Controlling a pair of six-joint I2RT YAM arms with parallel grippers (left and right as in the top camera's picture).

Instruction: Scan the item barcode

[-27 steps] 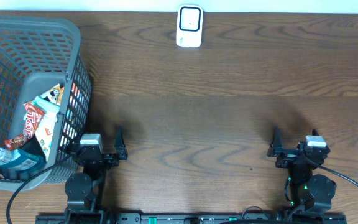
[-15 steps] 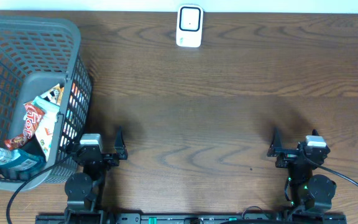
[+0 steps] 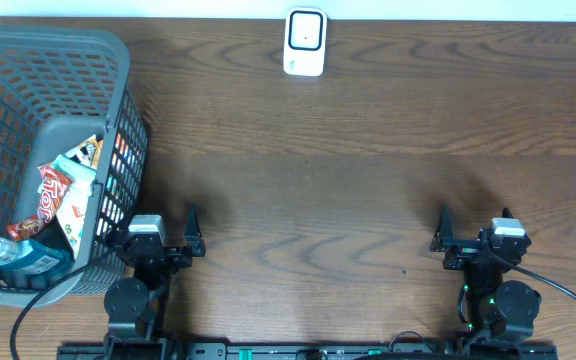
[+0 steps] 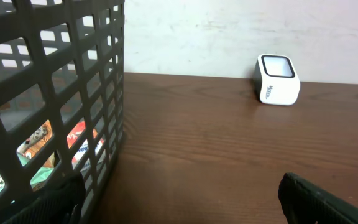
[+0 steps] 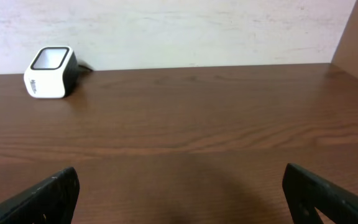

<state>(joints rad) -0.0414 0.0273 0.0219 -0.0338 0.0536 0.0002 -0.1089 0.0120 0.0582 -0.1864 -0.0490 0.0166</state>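
Jaws of left gripper (image 3: 150, 228) and right gripper (image 3: 476, 235) stood released, gripping nothing, as I watched. Packets (image 3: 58, 200) lay in the basket (image 3: 118, 70) just beside the left gripper; the scanner (image 3: 305, 42) sat well apart at the far side.

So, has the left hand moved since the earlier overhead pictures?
No. The left hand sits at the same spot beside the grey plastic mesh basket, jaws open as before.
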